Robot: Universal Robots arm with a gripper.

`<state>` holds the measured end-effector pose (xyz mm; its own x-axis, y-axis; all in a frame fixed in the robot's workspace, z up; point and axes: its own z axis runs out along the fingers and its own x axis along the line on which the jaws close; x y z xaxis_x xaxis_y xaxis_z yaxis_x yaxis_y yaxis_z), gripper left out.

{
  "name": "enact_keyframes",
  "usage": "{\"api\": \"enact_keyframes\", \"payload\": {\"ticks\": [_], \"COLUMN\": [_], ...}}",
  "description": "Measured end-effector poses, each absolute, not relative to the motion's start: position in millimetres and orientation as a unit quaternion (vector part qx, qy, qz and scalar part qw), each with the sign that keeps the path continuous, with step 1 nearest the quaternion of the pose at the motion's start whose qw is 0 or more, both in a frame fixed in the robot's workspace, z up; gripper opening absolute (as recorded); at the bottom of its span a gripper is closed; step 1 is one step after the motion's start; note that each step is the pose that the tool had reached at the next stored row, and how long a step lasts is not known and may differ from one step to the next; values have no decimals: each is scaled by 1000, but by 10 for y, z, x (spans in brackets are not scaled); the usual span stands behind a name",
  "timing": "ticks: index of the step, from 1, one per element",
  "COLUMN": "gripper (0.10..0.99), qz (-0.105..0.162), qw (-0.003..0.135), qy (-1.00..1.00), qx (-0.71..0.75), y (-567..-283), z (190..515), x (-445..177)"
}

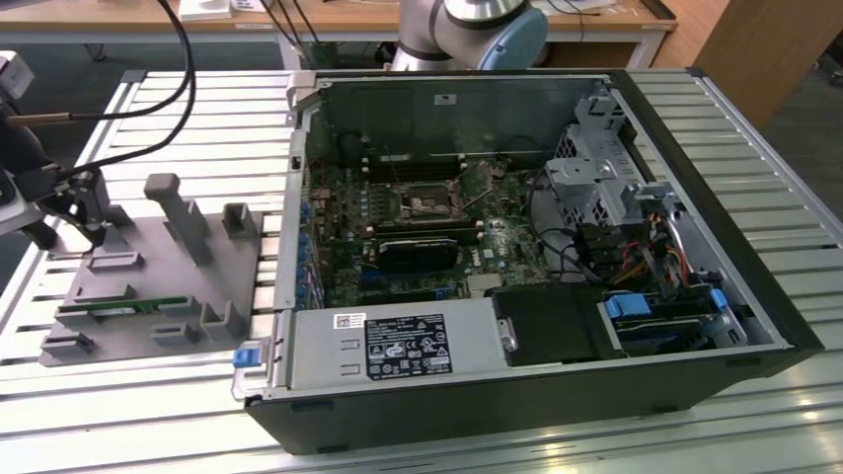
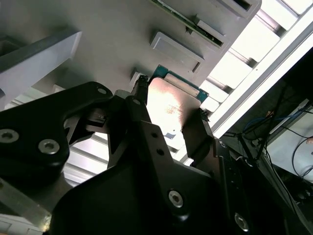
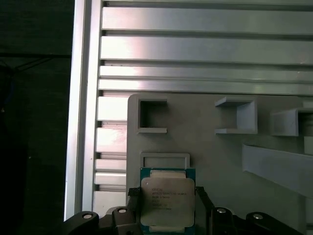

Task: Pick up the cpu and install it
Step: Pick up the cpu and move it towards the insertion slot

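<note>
In the exterior view my tool (image 1: 90, 222) sits furthest toward the exterior view's left, over an edge of the grey fixture tray (image 1: 172, 286) on the slatted aluminium tabletop (image 1: 224, 118). In the first wrist view its two fingers (image 3: 134, 198) are drawn in to a chip's width and press the opposite edges of the cpu (image 3: 167, 193). So the cpu is in my grip, close to the tray's edge; I cannot tell whether it rests on the tray or hangs just above it.

The cpu is a flat square. It has a dull silver lid with several lines of small dark print, on a green board whose rim shows around it. In the second wrist view the lid catches a bright glare.

A green memory stick (image 1: 118, 306) lies on the tray, apart from the tool. Well away from the tool, toward the exterior view's right, stands the open computer case (image 1: 527, 415). Its power supply carries a black label (image 1: 409, 348) of fine print, and the cpu socket (image 1: 428, 205) sits on the motherboard.
</note>
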<state>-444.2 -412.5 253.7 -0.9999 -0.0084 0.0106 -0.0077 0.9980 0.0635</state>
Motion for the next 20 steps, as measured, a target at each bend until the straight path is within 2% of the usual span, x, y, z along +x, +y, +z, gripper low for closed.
{"api": "enact_keyframes", "payload": {"ticks": [20], "gripper": [533], "qz": [-35], "qw": [5], "qy": [-999], "qx": [4], "y": [-4125], "z": [2647], "x": [-4441]}}
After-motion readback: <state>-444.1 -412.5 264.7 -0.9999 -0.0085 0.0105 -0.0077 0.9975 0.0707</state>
